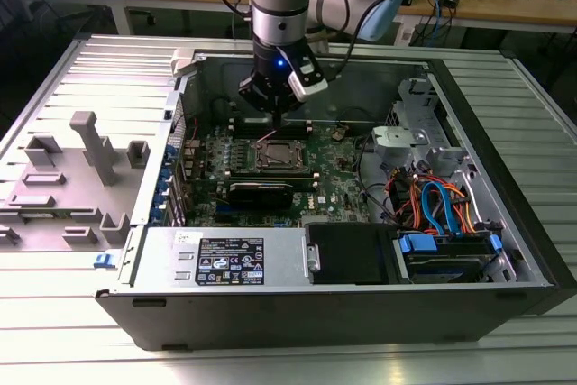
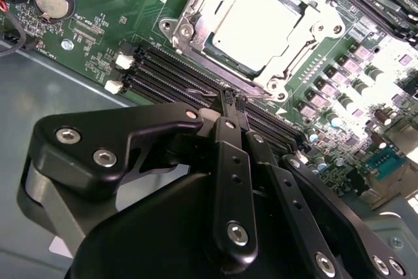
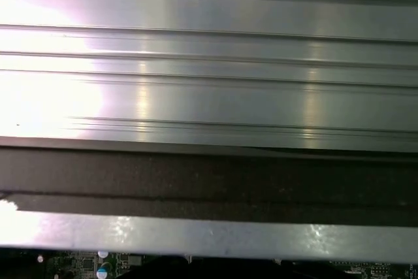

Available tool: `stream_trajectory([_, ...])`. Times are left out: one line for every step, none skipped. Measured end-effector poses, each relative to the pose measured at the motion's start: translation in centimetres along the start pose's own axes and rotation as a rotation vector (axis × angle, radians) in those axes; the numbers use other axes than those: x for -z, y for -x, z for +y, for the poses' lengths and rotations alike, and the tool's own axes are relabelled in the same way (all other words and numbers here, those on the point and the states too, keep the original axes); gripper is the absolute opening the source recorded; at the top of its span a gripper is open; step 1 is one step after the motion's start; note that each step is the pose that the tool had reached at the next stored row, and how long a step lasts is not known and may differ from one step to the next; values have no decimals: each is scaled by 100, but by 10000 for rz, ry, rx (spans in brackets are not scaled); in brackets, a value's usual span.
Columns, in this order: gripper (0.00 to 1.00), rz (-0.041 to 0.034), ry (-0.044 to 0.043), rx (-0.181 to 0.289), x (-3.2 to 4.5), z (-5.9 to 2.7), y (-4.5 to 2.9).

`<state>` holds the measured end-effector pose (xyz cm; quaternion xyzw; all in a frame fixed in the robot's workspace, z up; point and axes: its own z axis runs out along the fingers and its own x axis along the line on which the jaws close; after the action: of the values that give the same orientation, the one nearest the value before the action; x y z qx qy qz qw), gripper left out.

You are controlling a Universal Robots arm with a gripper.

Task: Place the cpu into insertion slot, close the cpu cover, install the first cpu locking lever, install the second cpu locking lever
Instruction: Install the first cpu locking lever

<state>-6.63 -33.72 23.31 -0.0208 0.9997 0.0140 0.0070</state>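
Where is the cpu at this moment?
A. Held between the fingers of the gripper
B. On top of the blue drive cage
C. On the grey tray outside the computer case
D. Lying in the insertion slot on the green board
D: in the second wrist view the cpu lies flat in the insertion slot, with the cpu cover framing it, apart from the gripper.

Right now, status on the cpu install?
Pincer shut, tips at insertion slot edge. Cpu seated, cpu cover down over it. Memory slots beside tips.
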Motion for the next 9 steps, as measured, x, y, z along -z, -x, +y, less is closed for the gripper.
stream_trajectory([11, 0, 0, 0, -4, 0, 4])
stream_trajectory([11, 0, 0, -1, -8, -1, 10])
stream_trajectory([11, 0, -1, -1, -11, -1, 14])
stream_trajectory([11, 1, -1, -1, -14, -1, 16])
stream_trajectory([11, 2, -2, -2, -14, -2, 16])
stream_trajectory([11, 0, 0, -1, -18, -1, 18])
stream_trajectory([11, 0, 0, -1, -20, -1, 17])
stream_trajectory([11, 0, 0, -1, -21, -1, 17])
stream_trajectory([11, 0, 0, -2, -22, -1, 18])
